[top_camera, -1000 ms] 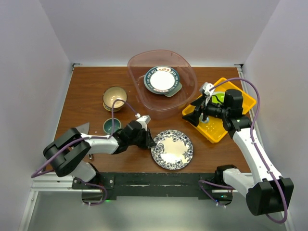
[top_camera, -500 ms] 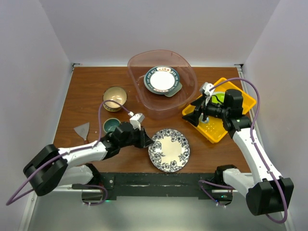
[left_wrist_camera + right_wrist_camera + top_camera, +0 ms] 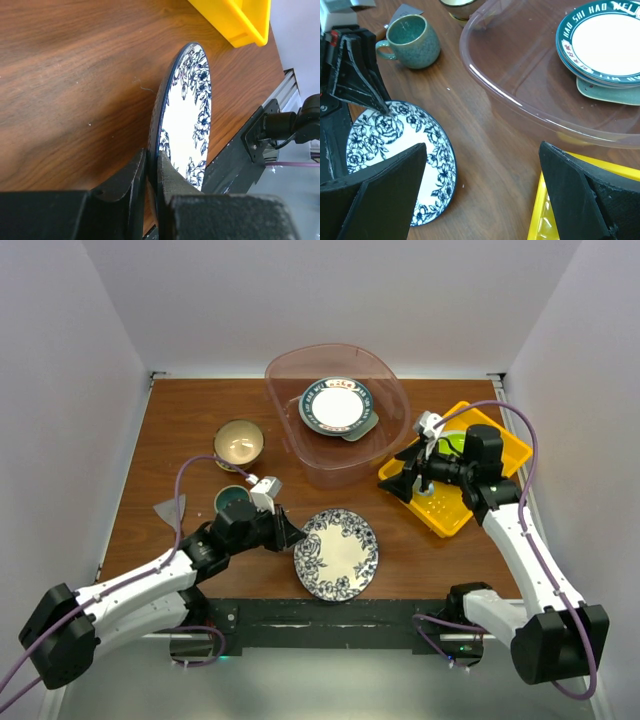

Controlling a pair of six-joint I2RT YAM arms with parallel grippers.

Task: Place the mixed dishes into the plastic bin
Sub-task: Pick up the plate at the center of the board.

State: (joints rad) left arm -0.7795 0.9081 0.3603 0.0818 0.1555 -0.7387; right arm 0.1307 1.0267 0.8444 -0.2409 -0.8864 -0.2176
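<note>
While the plastic bin sits at the back middle of the tabletop, the blue floral plate is outside it, in front of the bin on the side nearer the arm bases. The left gripper, in front of the bin and a little to its left, has its jaws drawn narrow and pinched on the plate's left rim, one finger on the patterned face and one on the underside. In the left wrist view the plate stands tilted, its gripped edge raised off the wood. Inside the bin a dark-rimmed plate lies on a pale mint divided tray. A tan bowl and a teal mug stand on the tabletop to the left of the bin, the mug nearer the front. The right gripper hangs just right of the bin, above the near corner of a yellow perforated tray, jaws spread wide with nothing between them, well apart from the floral plate.
</note>
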